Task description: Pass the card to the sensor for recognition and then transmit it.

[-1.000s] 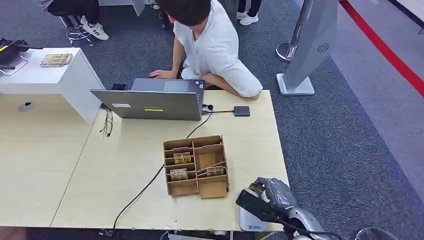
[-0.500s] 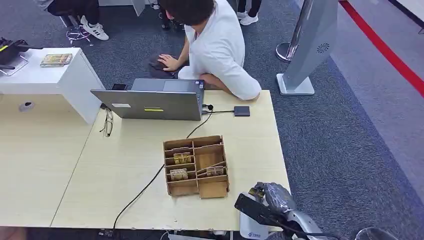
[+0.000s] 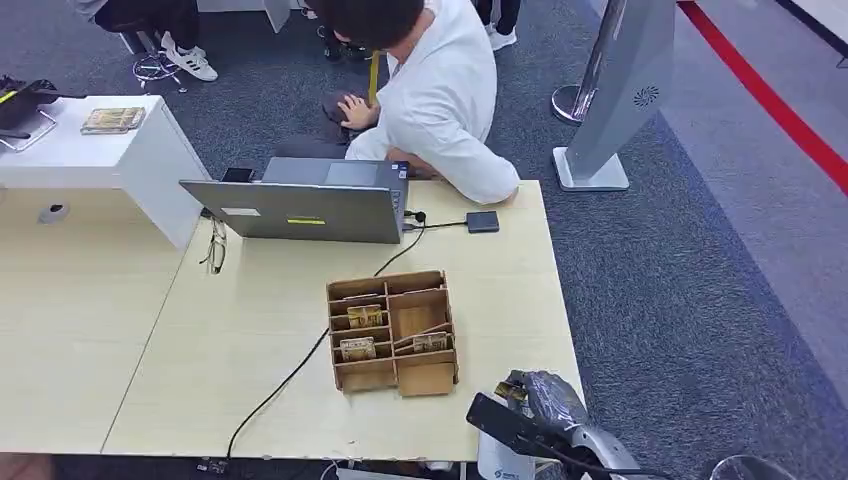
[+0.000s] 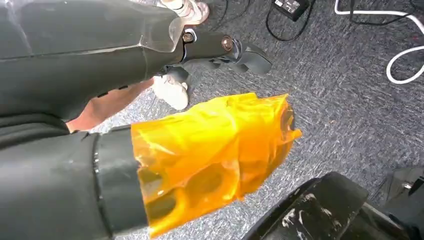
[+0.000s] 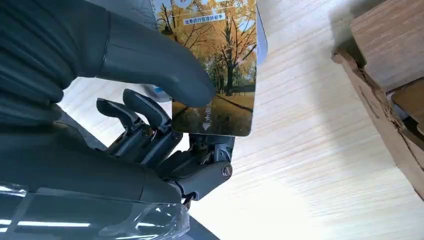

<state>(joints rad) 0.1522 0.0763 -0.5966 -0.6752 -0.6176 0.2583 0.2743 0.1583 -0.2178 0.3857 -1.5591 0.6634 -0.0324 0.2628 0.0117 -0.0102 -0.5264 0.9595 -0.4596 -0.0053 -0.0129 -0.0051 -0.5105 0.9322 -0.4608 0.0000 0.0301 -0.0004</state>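
Since a second ago the right robot hand has slid toward the near table edge, while the person has leaned further back from the laptop. That hand pinches the card between thumb and fingers, just above the white sensor. The left robot hand, wrapped in orange film, hangs over carpet; its grip cannot be told.

Head view: bright, even overhead light, soft short shadows under cardboard box and laptop; mild softness, compression blur overall. Right wrist view: sharp on card, bright glare on table at lower centre, box shadow at right edge. Left wrist view: orange film glows translucent, dark foreground blurred.
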